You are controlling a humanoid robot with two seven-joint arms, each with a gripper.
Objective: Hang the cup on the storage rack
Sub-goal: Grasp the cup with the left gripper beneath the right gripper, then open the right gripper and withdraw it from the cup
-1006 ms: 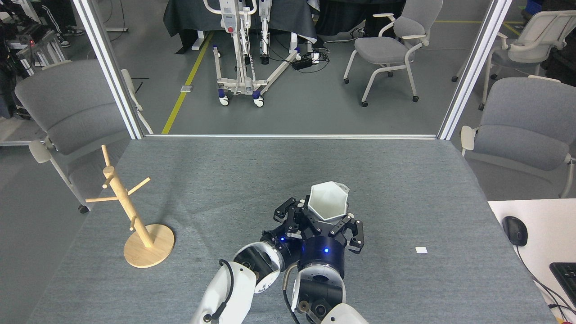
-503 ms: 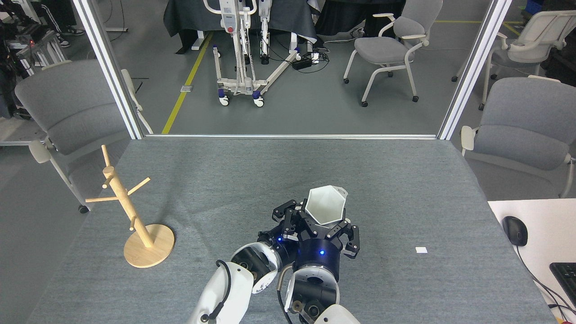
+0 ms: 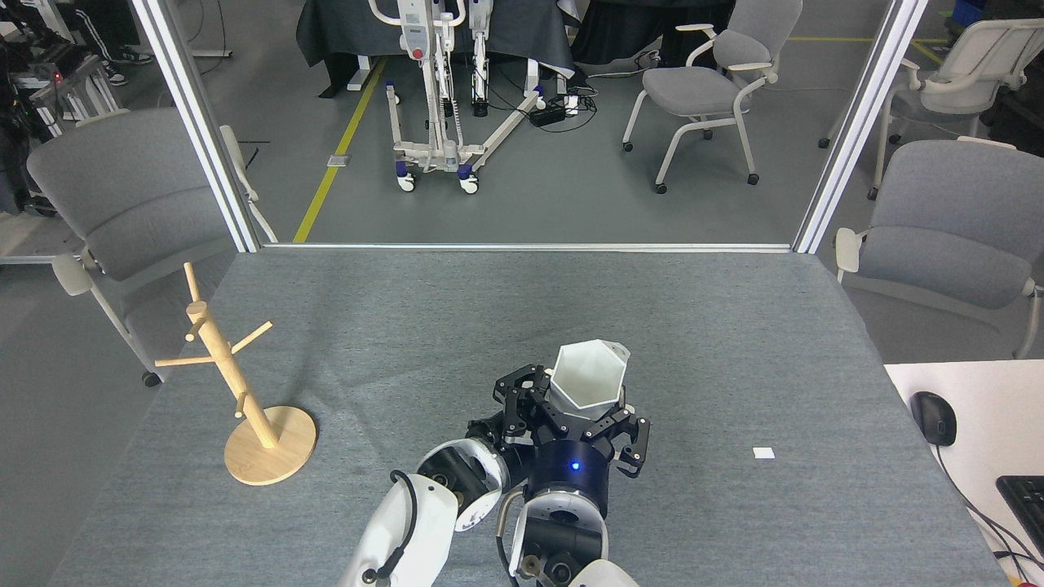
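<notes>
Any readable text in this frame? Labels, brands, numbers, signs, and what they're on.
None readable.
The cup: plain white, no print.
The storage rack: bare wood, no marking.
White tag on the table: blank or too small to read.
Keyboard at the right edge: key legends too small.
Lift frame in the background: red spot, no legible label.

Matte white cup (image 3: 589,375), pale smooth wooden rack (image 3: 236,391), grey woven cloth tabletop (image 3: 734,326)

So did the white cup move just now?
Yes. The cup slid a little left and nearer the robot, away from the small white tag, held by the left gripper.
</notes>
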